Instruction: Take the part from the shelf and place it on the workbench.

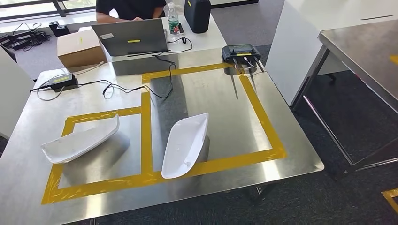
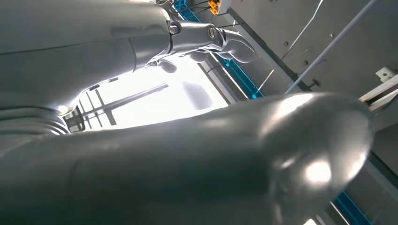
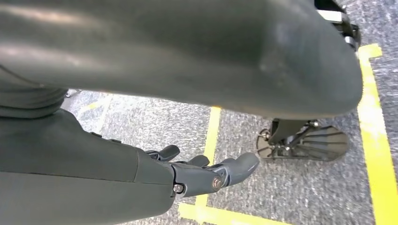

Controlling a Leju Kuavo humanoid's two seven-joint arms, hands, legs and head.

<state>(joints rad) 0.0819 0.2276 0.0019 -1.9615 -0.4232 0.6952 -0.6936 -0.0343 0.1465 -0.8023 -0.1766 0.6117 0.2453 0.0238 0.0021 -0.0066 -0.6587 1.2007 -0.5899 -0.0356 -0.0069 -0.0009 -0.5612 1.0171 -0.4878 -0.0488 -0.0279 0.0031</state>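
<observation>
Two white curved shell parts lie on the steel workbench (image 1: 291,154) in the head view. One part (image 1: 185,144) rests inside the larger yellow-taped frame, its lower tip over the tape. The other part (image 1: 82,140) lies across the smaller taped frame at the left. My left hand (image 2: 206,40) holds nothing, its fingers stretched out and apart, seen against ceiling rails and a bright window. My right hand (image 3: 206,171) hangs over grey carpet with its fingers extended and nothing in them.
A person sits behind a grey laptop (image 1: 131,37) at the far side. A cardboard box (image 1: 79,47), a black controller (image 1: 241,52), cables (image 1: 136,86) and a power brick (image 1: 58,80) sit along the back. Another steel table (image 1: 366,51) stands to the right. Yellow floor tape (image 3: 375,122) crosses the carpet.
</observation>
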